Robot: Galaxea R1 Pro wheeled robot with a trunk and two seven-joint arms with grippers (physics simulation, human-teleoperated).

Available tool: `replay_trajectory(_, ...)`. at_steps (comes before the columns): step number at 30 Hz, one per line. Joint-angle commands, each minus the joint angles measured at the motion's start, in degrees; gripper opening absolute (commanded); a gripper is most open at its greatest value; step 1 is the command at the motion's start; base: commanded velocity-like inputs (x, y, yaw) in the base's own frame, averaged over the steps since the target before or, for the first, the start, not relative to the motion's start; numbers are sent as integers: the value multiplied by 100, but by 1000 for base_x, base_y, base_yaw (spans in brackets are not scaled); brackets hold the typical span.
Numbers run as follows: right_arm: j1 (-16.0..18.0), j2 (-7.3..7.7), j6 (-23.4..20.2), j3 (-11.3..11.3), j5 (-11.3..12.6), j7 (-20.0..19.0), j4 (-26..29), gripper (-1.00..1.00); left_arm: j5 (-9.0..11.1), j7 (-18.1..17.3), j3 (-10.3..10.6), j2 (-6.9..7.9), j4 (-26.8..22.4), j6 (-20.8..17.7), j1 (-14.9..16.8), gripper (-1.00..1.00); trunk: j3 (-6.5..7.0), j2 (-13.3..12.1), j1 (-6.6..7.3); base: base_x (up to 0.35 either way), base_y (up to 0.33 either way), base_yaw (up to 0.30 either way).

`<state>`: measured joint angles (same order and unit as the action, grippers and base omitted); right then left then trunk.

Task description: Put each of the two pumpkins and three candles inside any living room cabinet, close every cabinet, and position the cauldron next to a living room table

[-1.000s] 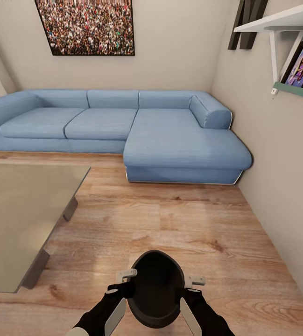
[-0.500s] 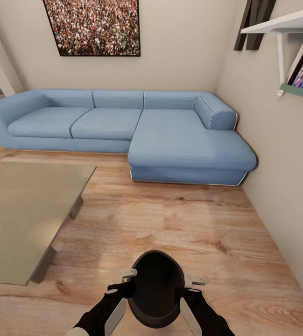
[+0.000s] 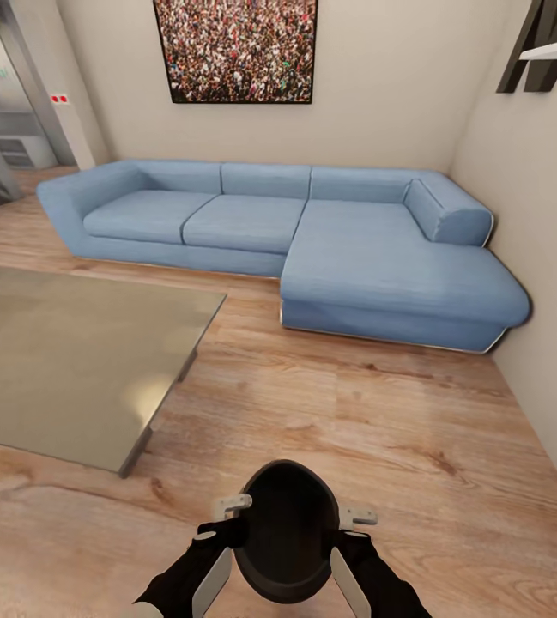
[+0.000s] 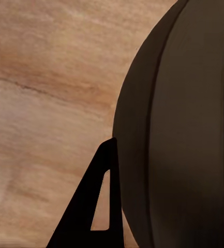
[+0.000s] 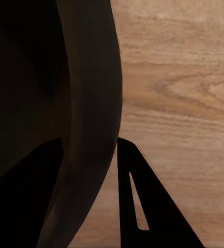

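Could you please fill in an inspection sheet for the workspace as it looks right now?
Surface: wood floor, bare ahead.
Job's things: black cauldron carried low between both arms; glass coffee table ahead on the left.
Clutter: nothing seen.
End effectors: left end effector and right end effector each clamp the cauldron's rim.
Cables: nothing seen.
Surroundings: blue corner sofa, crowd picture on the wall.

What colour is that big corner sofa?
Light blue; the sofa shows best in the head view.

Black forearms with white side panels; pale grey claw fittings; black slotted triangular fingers (image 4: 99, 206)
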<state>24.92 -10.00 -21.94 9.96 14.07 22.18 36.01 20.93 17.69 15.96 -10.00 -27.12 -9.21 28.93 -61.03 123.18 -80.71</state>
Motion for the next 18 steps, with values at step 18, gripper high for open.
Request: replay_trajectory(18,4,0,-20,8,-25,41,20,-100,17,51,21,0,-4,-30,1,-100,-4,2,1,0,0,285)
